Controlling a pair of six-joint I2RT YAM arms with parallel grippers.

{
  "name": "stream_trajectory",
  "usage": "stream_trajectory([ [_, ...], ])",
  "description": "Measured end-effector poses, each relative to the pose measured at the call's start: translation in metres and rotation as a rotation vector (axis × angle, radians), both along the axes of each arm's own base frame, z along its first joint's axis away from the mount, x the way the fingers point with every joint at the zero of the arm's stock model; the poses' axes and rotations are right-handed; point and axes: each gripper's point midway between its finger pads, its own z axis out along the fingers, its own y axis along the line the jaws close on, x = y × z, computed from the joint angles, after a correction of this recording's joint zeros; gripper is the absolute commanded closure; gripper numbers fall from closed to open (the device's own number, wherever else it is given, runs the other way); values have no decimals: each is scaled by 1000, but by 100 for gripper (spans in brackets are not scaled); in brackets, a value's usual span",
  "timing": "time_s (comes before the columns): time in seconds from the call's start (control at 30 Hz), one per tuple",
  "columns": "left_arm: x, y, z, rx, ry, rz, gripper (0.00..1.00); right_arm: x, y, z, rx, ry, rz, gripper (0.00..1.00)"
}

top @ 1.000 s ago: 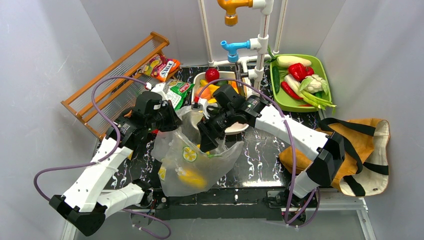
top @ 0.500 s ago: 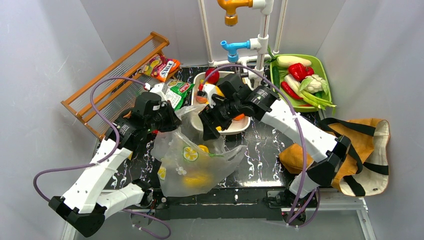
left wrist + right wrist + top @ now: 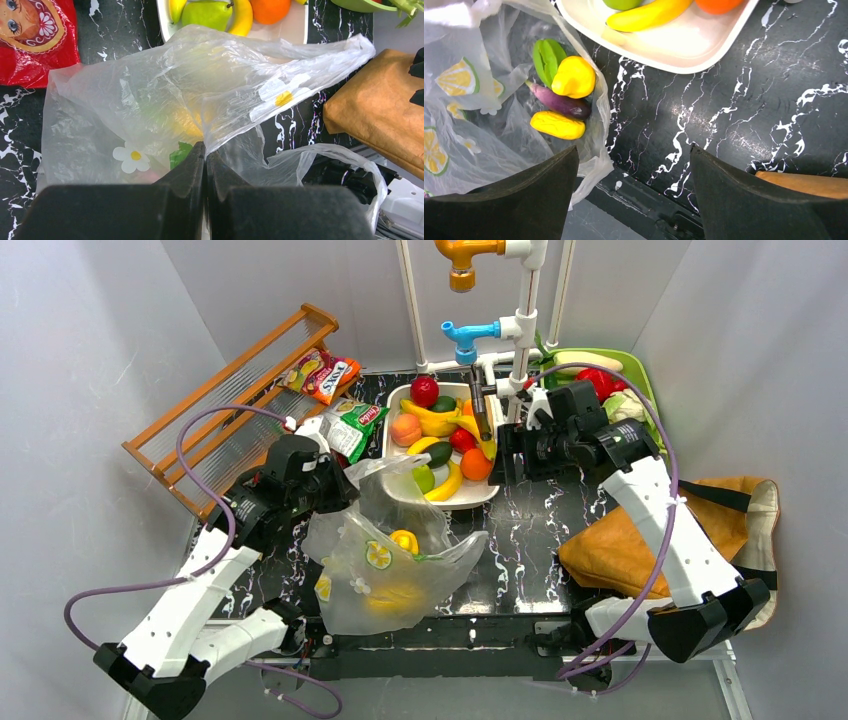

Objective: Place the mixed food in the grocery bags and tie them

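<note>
The clear grocery bag (image 3: 390,570) printed with lemon slices and flowers lies at the table's front centre. My left gripper (image 3: 350,497) is shut on its bunched rim and holds the mouth up. The left wrist view shows the film pinched between the closed tips of the left gripper (image 3: 205,150). Inside the bag (image 3: 474,110) lie a yellow pepper (image 3: 573,76), a purple eggplant (image 3: 559,103) and a yellow lemon-like piece (image 3: 557,125). My right gripper (image 3: 503,455) hangs open and empty by the right edge of the white tray (image 3: 470,500). The tan tote (image 3: 640,540) lies at the right.
The white tray holds an apple (image 3: 424,390), an orange (image 3: 476,464), a banana (image 3: 447,483) and other fruit. Snack packets (image 3: 322,373) lie by the wooden rack (image 3: 230,390). A green vegetable tray (image 3: 652,408) sits back right, to the right of the faucet pipes (image 3: 520,330).
My right arm has pulled out of the bag's mouth and swung right and back, its jaws spreading wider. The left gripper has kept its hold on the bag.
</note>
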Motion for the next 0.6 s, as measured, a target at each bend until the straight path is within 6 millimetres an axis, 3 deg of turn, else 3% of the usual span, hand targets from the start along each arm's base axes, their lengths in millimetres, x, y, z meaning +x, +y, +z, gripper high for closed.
stream_trajectory([
  [0.13,-3,5,4,2,-18,10,100,-3,2,1,38,23,19,12],
  [0.33,-5,10,7,7,-36,21,100,-38,15,-17,110,190,123,10],
  [0.6,-5,10,3,11,-28,21,100,-72,16,-25,114,463,78,8],
])
